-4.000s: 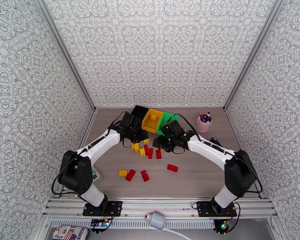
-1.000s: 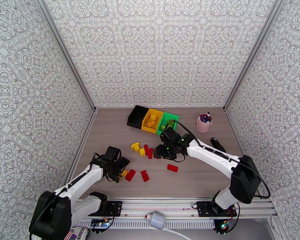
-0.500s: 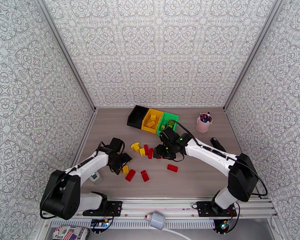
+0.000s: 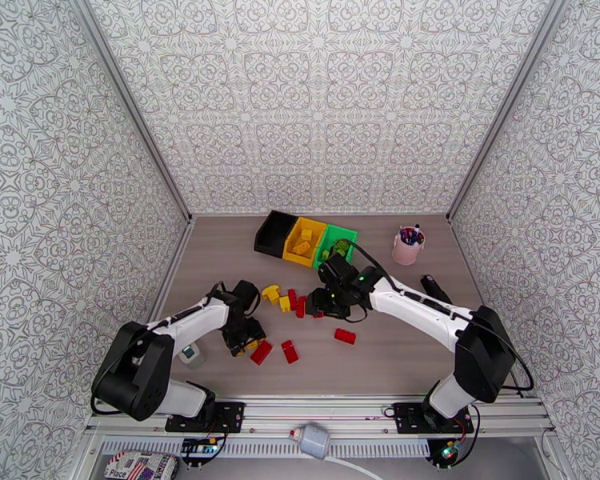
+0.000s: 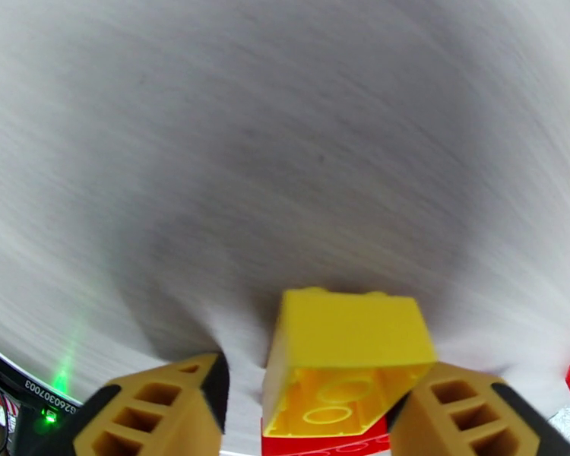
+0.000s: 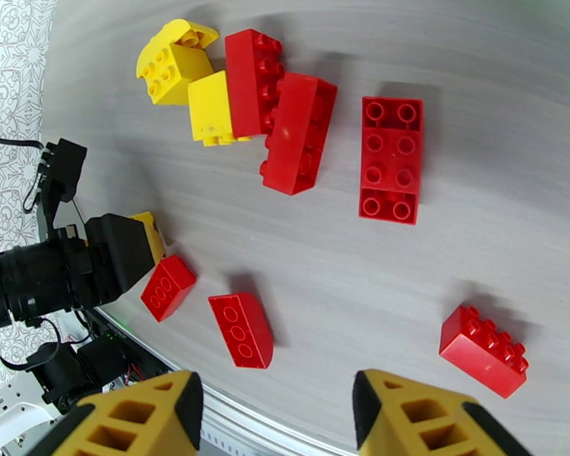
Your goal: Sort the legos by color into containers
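A yellow lego (image 5: 349, 359) lies tipped between my left gripper's (image 5: 311, 408) fingers, its hollow underside facing the camera. It touches the right finger (image 5: 467, 408), and a narrow gap separates it from the left finger (image 5: 159, 404). In the top view this gripper (image 4: 244, 339) is low over the table at the near left. My right gripper (image 6: 277, 404) hangs open and empty above several red legos (image 6: 391, 159) and yellow legos (image 6: 171, 60); from above it (image 4: 324, 302) is near mid-table. The black (image 4: 274, 232), yellow (image 4: 304, 240) and green (image 4: 336, 243) containers stand in a row at the back.
A pink cup of pens (image 4: 409, 246) stands at the back right, with a black object (image 4: 430, 288) in front of it. Loose red legos (image 4: 345, 336) lie between the arms, two more (image 4: 261, 351) beside the left gripper. A small white item (image 4: 190, 354) sits near the left arm.
My left arm came back from the containers to the near left, then slid right onto the yellow lego, its jaws narrowing around it. The right gripper barely moved.
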Controlling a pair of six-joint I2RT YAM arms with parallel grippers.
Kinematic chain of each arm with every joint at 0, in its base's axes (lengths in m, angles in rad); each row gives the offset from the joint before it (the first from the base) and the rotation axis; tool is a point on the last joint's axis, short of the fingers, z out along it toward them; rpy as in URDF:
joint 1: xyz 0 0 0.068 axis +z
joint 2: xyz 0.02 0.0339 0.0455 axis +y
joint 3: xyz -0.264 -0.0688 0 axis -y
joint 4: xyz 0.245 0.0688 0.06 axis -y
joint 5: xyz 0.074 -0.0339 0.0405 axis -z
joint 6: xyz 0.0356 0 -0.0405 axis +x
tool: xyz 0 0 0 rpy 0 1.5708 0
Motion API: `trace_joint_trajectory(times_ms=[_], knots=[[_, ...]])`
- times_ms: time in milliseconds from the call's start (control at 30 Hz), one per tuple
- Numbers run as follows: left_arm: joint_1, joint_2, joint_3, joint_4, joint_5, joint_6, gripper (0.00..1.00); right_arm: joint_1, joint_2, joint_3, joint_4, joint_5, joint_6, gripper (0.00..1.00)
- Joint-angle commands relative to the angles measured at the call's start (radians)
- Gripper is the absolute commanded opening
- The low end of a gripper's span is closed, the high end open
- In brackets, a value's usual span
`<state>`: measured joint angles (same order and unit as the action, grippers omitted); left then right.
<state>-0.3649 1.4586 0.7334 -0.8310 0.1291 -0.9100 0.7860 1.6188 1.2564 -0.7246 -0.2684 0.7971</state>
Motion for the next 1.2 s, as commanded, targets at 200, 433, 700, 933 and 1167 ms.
trace_joint_trajectory(times_ms=[200, 433, 700, 933, 1167], knots=[[0.0, -0.005, 0.093, -0.04, -0.021, 0.05, 0.32, 0.004, -0.028, -0.021, 0.001, 0.023, 0.015, 0.57], [0.001, -0.043, 0.194, 0.029, 0.098, 0.065, 0.28, -0.045, -0.022, -0.017, 0.065, -0.043, 0.022, 0.57], [-0.026, 0.09, 0.382, 0.232, 0.3, 0.038, 0.28, -0.142, -0.002, -0.022, 0.241, -0.185, 0.085, 0.61], [-0.013, 0.286, 0.587, 0.406, 0.422, -0.017, 0.3, -0.249, 0.012, -0.017, 0.383, -0.296, 0.161, 0.63], [0.016, 0.51, 0.862, 0.449, 0.446, -0.031, 0.33, -0.342, 0.01, -0.006, 0.385, -0.346, 0.165, 0.63]])
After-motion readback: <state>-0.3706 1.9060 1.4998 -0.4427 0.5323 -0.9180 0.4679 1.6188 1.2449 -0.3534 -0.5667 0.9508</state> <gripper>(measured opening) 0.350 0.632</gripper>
